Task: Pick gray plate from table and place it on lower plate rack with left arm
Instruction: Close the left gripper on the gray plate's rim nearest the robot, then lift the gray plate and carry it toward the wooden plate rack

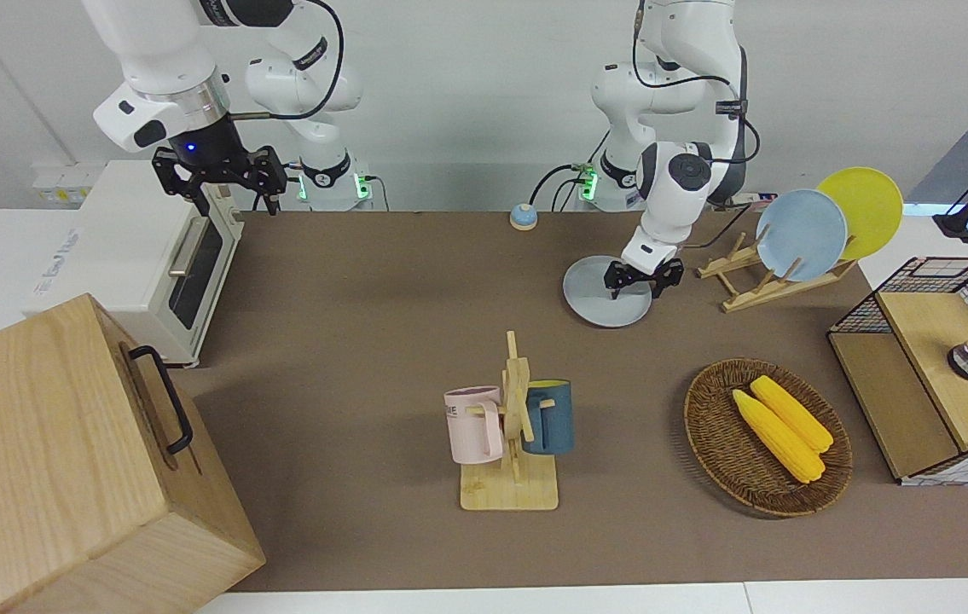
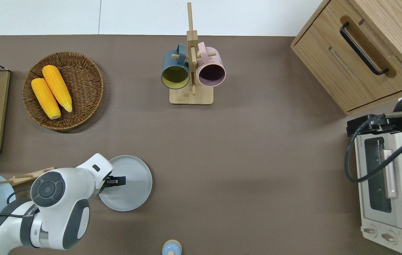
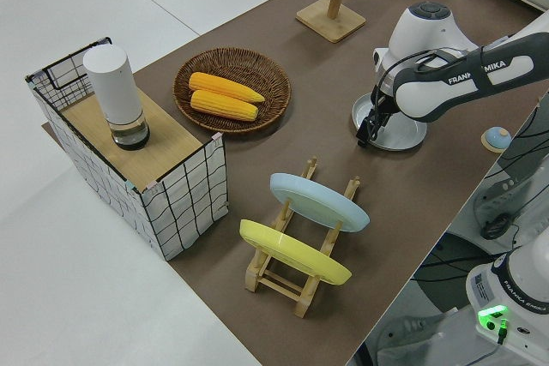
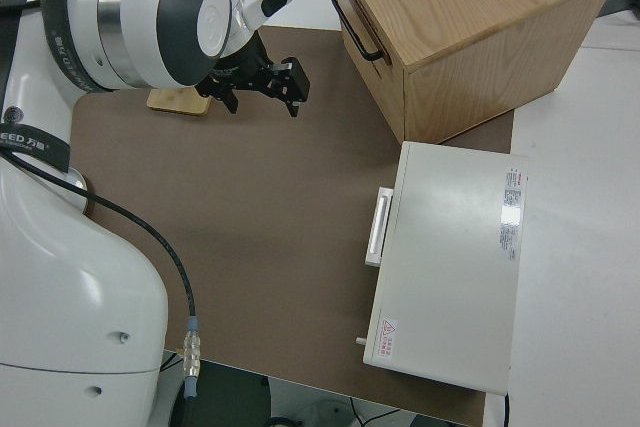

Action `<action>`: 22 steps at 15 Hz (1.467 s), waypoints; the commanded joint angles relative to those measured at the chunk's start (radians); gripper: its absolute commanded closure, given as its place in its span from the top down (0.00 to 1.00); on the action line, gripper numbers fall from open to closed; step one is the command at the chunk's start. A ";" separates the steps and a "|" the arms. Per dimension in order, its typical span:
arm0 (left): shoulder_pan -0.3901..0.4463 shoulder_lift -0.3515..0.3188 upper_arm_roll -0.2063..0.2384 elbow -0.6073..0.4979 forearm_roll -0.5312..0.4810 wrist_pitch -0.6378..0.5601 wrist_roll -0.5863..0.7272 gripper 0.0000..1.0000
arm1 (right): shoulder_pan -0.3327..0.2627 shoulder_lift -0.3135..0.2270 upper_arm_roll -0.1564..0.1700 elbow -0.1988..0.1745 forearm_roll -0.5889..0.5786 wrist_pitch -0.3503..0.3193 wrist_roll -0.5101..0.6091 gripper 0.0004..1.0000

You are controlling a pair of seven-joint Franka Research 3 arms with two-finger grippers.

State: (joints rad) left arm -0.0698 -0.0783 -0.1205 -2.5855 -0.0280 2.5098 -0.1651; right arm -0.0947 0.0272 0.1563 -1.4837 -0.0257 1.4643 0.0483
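The gray plate (image 1: 599, 300) (image 2: 133, 186) (image 3: 403, 133) lies flat on the brown table (image 1: 364, 341). My left gripper (image 1: 635, 283) (image 2: 115, 181) (image 3: 369, 130) is open and empty, low over the plate's side toward the rack. The light-wood plate rack (image 1: 739, 281) (image 2: 23, 176) (image 3: 296, 285) stands beside the plate, toward the left arm's end. It holds a light-blue plate (image 1: 801, 234) and a yellow plate (image 1: 863, 209) in its upper slots. Its lower pegs are bare. My right gripper (image 1: 219, 175) (image 4: 265, 82) is parked and open.
A wicker basket (image 1: 705, 426) with two corn cobs and a wire crate (image 1: 936, 367) stand toward the left arm's end. A mug stand (image 1: 513, 426) stands mid-table. A small blue bell (image 1: 523, 217), a toaster oven (image 1: 142, 247) and a wooden cabinet (image 1: 66, 460) are also here.
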 commanded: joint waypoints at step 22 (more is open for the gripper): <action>0.002 -0.066 0.022 0.169 0.003 -0.354 0.004 0.00 | 0.007 0.000 -0.006 0.006 0.003 -0.001 0.004 0.98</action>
State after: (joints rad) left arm -0.0693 -0.1159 -0.1031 -2.4833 -0.0259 2.2852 -0.1650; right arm -0.0947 0.0272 0.1563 -1.4837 -0.0257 1.4643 0.0483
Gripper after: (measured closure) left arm 1.000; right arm 0.013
